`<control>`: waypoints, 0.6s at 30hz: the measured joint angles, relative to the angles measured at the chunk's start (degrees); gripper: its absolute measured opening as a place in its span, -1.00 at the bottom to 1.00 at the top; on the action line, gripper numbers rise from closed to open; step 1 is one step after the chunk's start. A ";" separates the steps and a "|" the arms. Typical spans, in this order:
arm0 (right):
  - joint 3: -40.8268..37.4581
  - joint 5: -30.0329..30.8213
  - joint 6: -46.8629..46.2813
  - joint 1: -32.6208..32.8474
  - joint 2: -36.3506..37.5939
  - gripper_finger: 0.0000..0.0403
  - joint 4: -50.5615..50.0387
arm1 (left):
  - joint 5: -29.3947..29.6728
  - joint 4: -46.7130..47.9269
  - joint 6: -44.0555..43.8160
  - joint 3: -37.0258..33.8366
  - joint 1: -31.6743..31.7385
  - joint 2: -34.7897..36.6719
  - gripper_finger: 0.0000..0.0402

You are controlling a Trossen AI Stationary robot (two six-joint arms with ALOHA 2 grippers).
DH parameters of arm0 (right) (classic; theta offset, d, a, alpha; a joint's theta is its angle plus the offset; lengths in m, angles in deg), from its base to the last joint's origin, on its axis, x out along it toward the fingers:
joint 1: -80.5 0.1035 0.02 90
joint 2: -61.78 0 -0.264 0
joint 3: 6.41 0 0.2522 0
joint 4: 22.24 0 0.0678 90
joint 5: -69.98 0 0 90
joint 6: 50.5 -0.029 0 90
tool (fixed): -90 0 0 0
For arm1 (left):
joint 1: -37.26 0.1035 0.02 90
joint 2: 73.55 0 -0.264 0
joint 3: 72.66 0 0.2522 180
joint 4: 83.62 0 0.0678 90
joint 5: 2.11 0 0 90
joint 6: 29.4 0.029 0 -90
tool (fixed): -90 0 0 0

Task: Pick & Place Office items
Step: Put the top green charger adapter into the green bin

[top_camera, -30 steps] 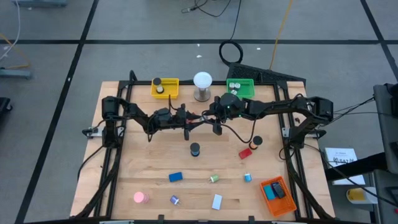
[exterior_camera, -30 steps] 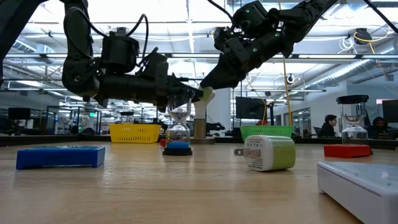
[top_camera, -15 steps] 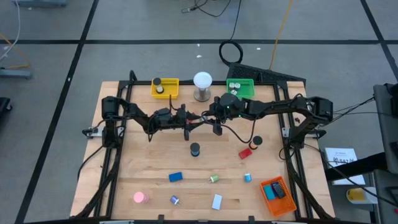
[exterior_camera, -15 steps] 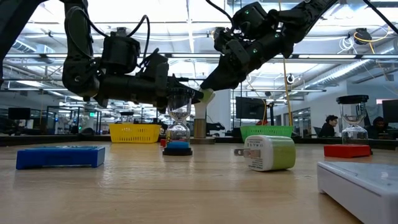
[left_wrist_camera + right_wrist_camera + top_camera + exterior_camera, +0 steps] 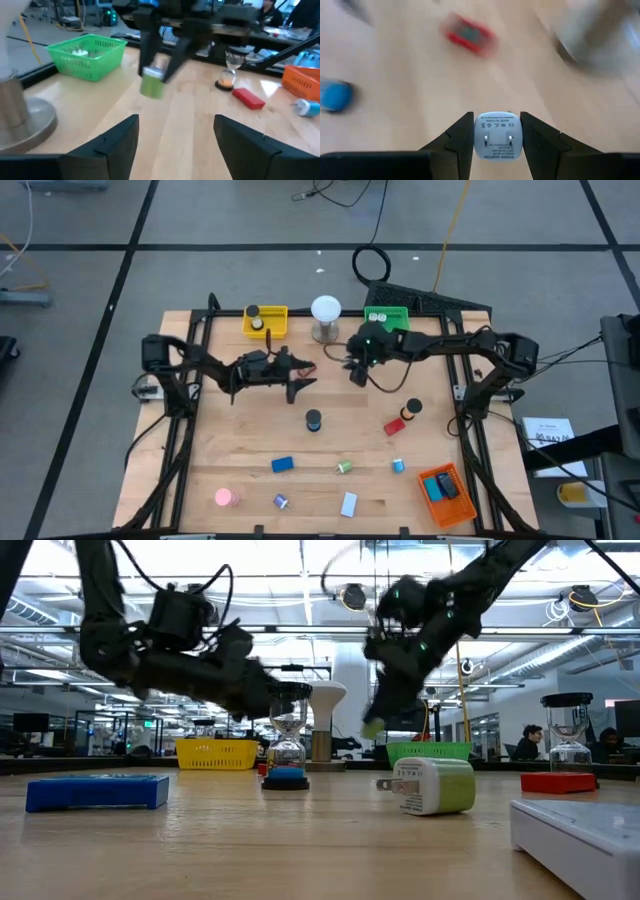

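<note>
My right gripper (image 5: 360, 370) hangs above the table's far middle, in front of the green tray (image 5: 388, 320), shut on a small green-and-white power adapter (image 5: 497, 136). The left wrist view shows the adapter (image 5: 151, 82) too. My left gripper (image 5: 300, 385) stands open to the left of it with nothing between its fingers (image 5: 176, 125). The other office items lie loose on the table: a black-topped hourglass (image 5: 314, 420), a red block (image 5: 394, 426), a blue block (image 5: 282, 465), another green-and-white power adapter, a pink disc (image 5: 226, 498) and a white block (image 5: 348, 504). My right gripper pinches the adapter by two opposite sides (image 5: 479, 136) between its two fingers. The pronged white face is turned back toward the wrist. The fingers slant down from the table's right. The adapter hangs clear of the table (image 5: 372, 727).
A white ball on a metal stand (image 5: 325, 318) rises between the yellow tray (image 5: 265, 320) and the green tray. An orange tray (image 5: 445, 493) sits at the near right. An hourglass (image 5: 287, 745) stands mid-table. Bare wood lies under my right gripper, and a red item under my left.
The two grippers were together at the adapter. My left gripper has opened, let go and drawn back toward the table's left. My right gripper has carried the adapter toward the right and far edge, nearer the green tray, and has tipped further down.
</note>
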 joint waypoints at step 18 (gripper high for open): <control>-1.69 6.12 -9.39 -12.63 -0.58 -0.26 -15.89 | 7.59 0.20 1.17 -5.67 -6.35 2.01 -0.41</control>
